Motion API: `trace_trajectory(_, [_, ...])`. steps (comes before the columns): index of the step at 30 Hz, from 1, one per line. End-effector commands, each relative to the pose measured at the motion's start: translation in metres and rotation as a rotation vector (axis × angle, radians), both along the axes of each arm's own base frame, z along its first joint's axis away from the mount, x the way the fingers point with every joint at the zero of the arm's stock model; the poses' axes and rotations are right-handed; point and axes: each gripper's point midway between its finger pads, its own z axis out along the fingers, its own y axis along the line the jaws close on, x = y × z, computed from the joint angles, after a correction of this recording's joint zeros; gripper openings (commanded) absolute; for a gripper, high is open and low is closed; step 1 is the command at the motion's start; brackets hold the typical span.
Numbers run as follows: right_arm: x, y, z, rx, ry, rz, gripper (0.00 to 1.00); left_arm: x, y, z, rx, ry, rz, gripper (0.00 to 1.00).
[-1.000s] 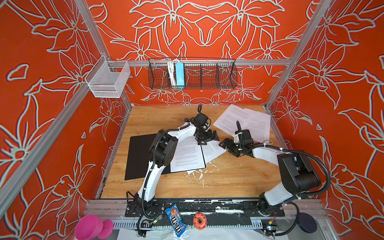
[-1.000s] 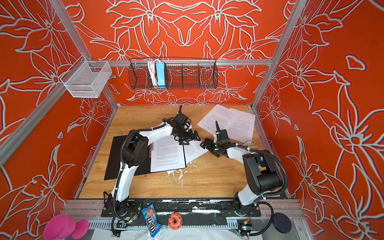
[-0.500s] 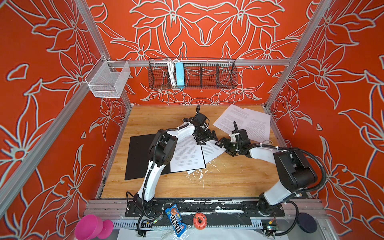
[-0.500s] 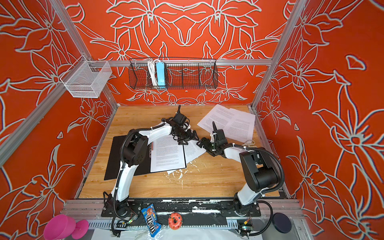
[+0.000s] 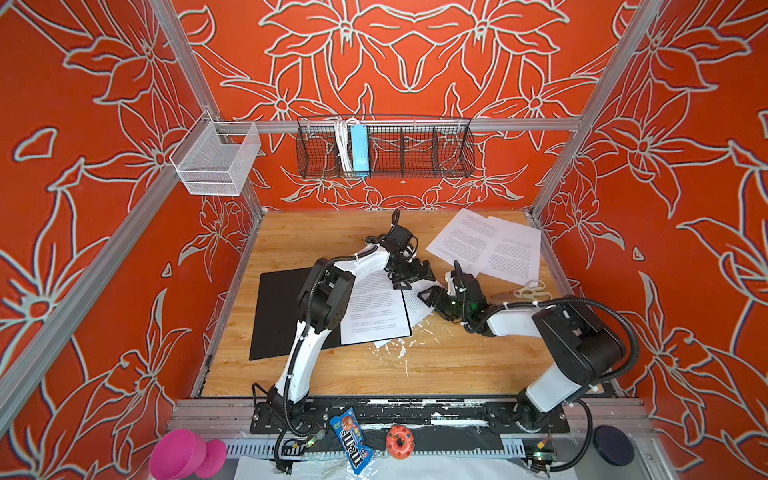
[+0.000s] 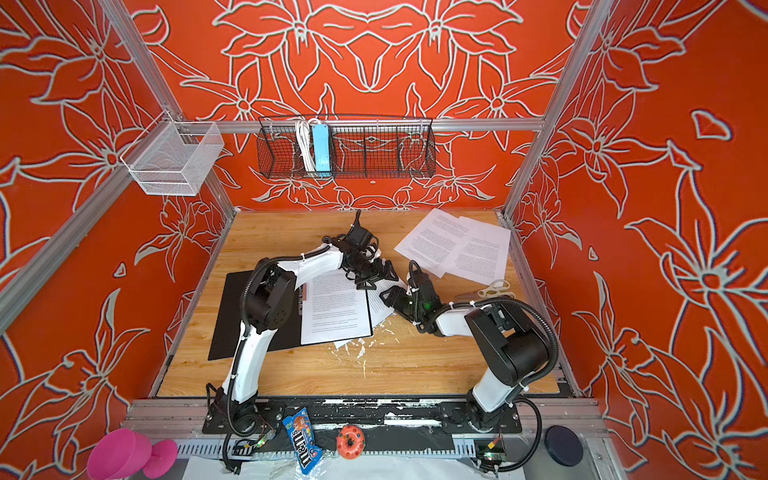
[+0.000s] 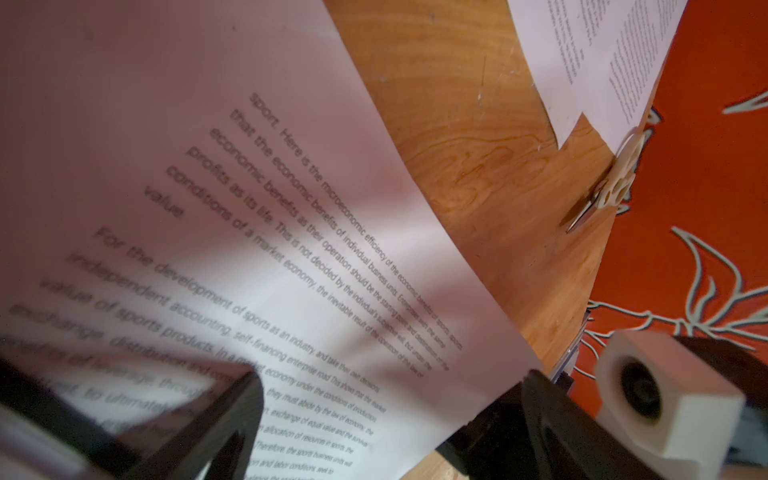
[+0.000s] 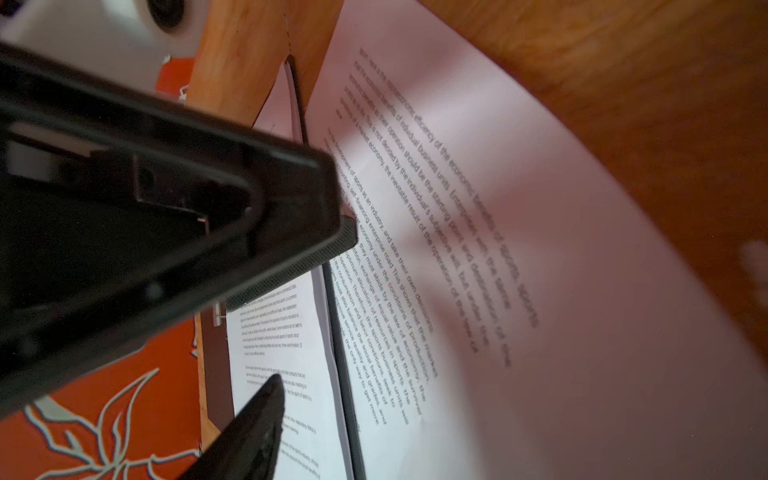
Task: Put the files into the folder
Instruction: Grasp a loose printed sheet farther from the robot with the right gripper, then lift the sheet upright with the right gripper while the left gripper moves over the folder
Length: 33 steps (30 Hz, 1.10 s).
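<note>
The folder (image 5: 282,311) (image 6: 237,316) lies open on the wooden table, its black inside facing up. One printed sheet (image 5: 374,311) (image 6: 332,311) rests on the folder's right half. A second sheet (image 5: 415,305) (image 7: 291,208) (image 8: 540,249) sticks out from under it to the right, its edge lifted. My left gripper (image 5: 413,274) (image 6: 376,274) (image 7: 386,419) is open over this sheet's far corner. My right gripper (image 5: 430,295) (image 6: 390,297) is at the sheet's right edge. One of its fingers (image 8: 257,419) shows above the paper and the lifted sheet hides the other. Two more files (image 5: 486,247) (image 6: 453,245) lie at the back right.
Scissors (image 5: 528,289) (image 7: 615,183) lie by the right wall. White flecks (image 5: 395,349) are scattered in front of the folder. A black wire basket (image 5: 386,149) hangs on the back wall and a white mesh basket (image 5: 216,162) on the left post. The left gripper's finger (image 8: 208,208) looms in the right wrist view.
My right gripper has moved left, up to the loose sheet's edge and close to the left gripper, and its jaws have narrowed. The left arm has stayed put.
</note>
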Motion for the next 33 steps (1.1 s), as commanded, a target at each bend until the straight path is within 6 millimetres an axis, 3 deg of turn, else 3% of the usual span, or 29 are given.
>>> trace_trajectory(1, [0.006, -0.001, -0.002, 0.007, -0.03, -0.126, 0.55, -0.014, 0.009, -0.039, 0.063, 0.085, 0.005, 0.98])
trace_trajectory(6, [-0.002, 0.003, -0.016, -0.012, -0.01, -0.177, 0.35, -0.011, 0.005, -0.029, 0.03, 0.08, 0.002, 0.98])
trace_trajectory(9, [-0.003, -0.002, -0.025, -0.041, 0.005, -0.201, 0.19, -0.004, -0.007, -0.004, -0.053, 0.063, -0.01, 0.98])
trace_trajectory(12, [-0.003, -0.007, -0.022, -0.082, -0.005, -0.205, 0.05, 0.006, -0.019, 0.042, -0.133, 0.009, -0.033, 0.98])
trace_trajectory(16, [-0.003, -0.023, -0.011, -0.194, -0.021, -0.217, 0.0, 0.012, -0.026, 0.132, -0.248, -0.138, -0.046, 0.98])
trace_trajectory(19, [-0.005, -0.034, 0.003, -0.254, -0.043, -0.211, 0.0, 0.002, -0.017, 0.187, -0.292, -0.251, -0.048, 0.98])
trace_trajectory(22, [-0.003, -0.049, 0.024, -0.298, -0.073, -0.199, 0.0, -0.018, 0.0, 0.219, -0.291, -0.332, -0.041, 0.98])
trace_trajectory(25, [-0.001, -0.067, 0.049, -0.358, -0.096, -0.159, 0.0, -0.04, 0.026, 0.232, -0.244, -0.405, -0.023, 0.98])
trace_trajectory(28, [0.0, -0.088, 0.076, -0.414, -0.126, -0.12, 0.0, -0.062, 0.061, 0.227, -0.116, -0.48, 0.01, 0.98])
trace_trajectory(33, [0.0, -0.083, 0.137, -0.478, -0.261, 0.034, 0.0, -0.097, 0.118, 0.216, 0.078, -0.606, 0.036, 0.98])
